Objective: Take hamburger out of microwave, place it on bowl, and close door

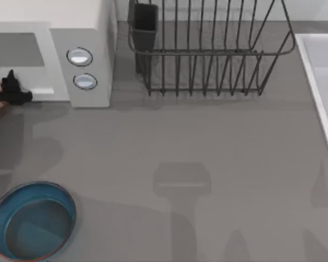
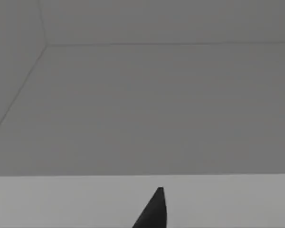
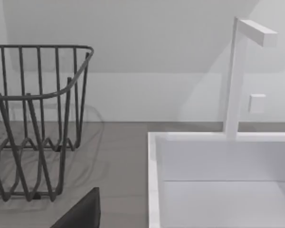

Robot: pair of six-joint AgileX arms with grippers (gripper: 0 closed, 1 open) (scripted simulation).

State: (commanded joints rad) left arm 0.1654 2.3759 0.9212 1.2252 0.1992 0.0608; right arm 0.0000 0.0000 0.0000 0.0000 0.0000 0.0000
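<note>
1. Grey tabletop [image 1: 208,136] spreads across the top view, crossed by soft arm shadows, with a pale wall behind in the right wrist view.
2. Nearest, at the table's front left corner, sits the bowl [image 1: 33,221], dark blue-teal with a thin reddish-brown rim; nothing lies inside it.
3. Farther back on the left stands the microwave [image 1: 82,49], white and light grey, its two round silver knobs [image 1: 80,56] stacked on the control panel facing the table.
4. At the microwave's front, on the far left edge of the top view, the left gripper [image 1: 13,90] reaches toward the opening, its black fingers right at the lower front edge of the cavity; whether that claw is released or clenched cannot be told.
5. From the left wrist view, one dark fingertip [image 2: 154,209] pokes over a pale ledge, with the plain grey inner floor and walls of the microwave beyond.
6. No view lets me locate the hamburger or the door.
7. Behind the table's middle, beside the microwave, stands a black wire dish rack [image 1: 208,54] with a dark cutlery cup [image 1: 145,27] at its left end.
8. Along the right edge lies a white sink [image 1: 322,71]; the right wrist view adds its white faucet [image 3: 237,71].
9. One dark right fingertip [image 3: 83,213] edges into the right wrist view; that claw's state cannot be told.
</note>
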